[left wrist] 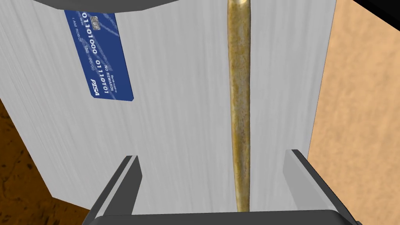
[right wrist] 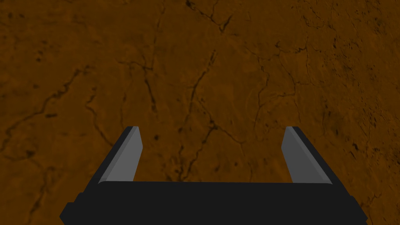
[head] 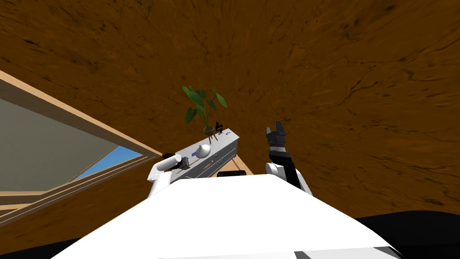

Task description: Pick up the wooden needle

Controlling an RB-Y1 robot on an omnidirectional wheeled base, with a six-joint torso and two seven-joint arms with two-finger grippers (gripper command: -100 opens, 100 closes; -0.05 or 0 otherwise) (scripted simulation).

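Observation:
The needle is a long, thin, tan rod lying flat on the pale grey top of a low cabinet. It runs lengthwise away from my left gripper, whose fingers stand open above the cabinet top. The needle's near end lies between them, closer to one finger, and nothing touches it. In the head view my left gripper hangs over the near end of the cabinet. My right gripper is raised off to the side, open and empty, in front of the brown wall.
A blue bank card lies on the cabinet top beside the needle. Further along stand a white round object, a small dark item and a potted plant. A tan surface borders the cabinet's edge. A wood-framed panel slants at left.

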